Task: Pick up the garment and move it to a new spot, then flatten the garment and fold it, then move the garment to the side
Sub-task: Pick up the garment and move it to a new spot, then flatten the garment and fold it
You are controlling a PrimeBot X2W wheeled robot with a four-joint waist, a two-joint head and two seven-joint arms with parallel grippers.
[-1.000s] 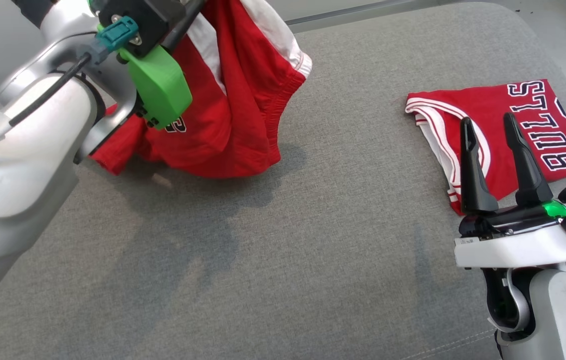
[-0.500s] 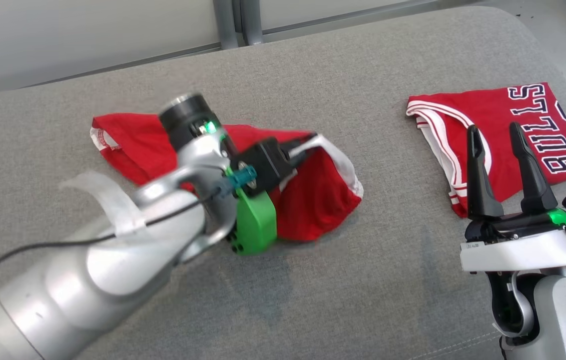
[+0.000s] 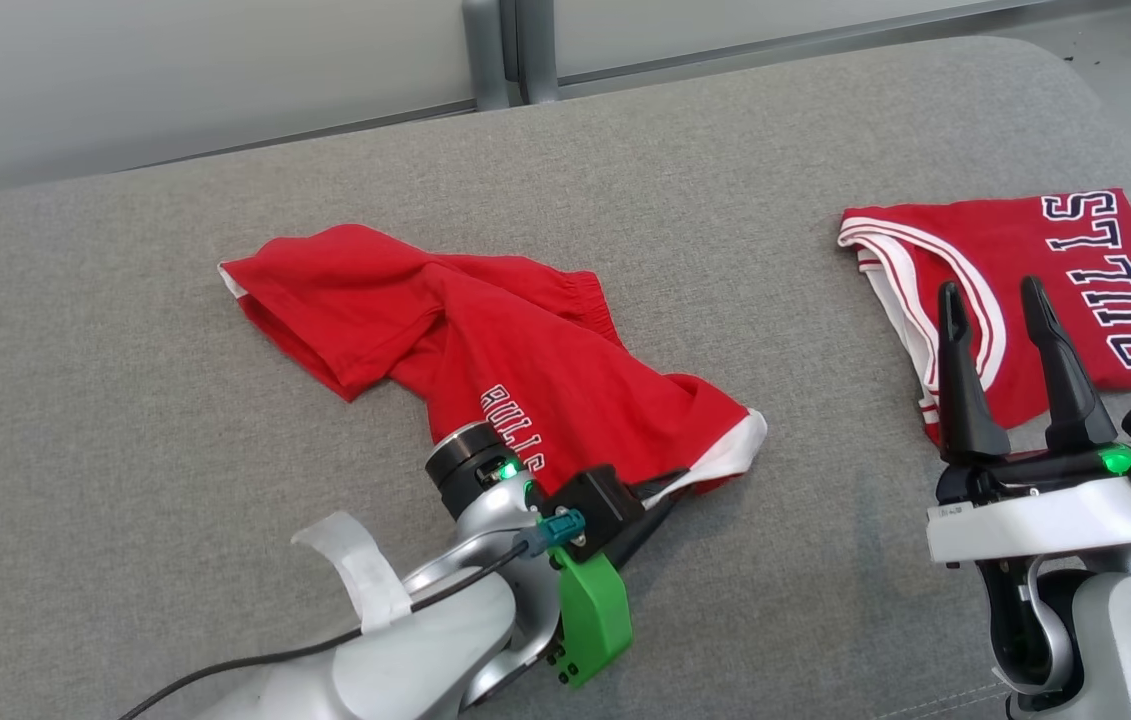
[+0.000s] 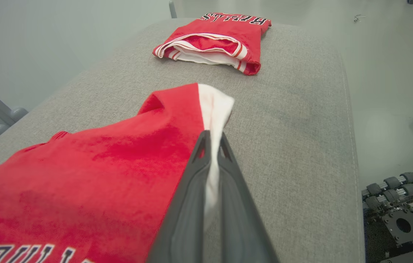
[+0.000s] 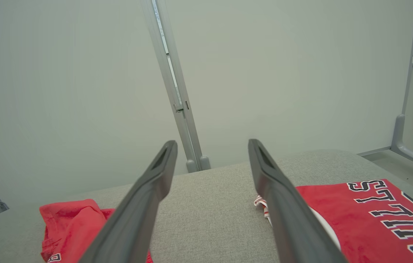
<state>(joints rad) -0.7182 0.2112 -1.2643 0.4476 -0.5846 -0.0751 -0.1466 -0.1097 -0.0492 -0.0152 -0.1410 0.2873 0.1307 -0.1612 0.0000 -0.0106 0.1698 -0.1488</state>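
Garment (image 3: 485, 330) is laid down crumpled, hem pinched by closed left gripper (image 4: 211, 136); right gripper (image 3: 989, 290) is held wide, empty. Flattening, folding, side move judged pending.

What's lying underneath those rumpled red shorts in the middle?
The red shorts lie on the grey cushion, which shows all around them. The left gripper pinches their white-trimmed corner. Anything beneath the cloth itself is covered and cannot be seen.

garment (image 3: 485, 335): matt soft cloth | cushion (image 3: 125, 450): coarse woven fabric
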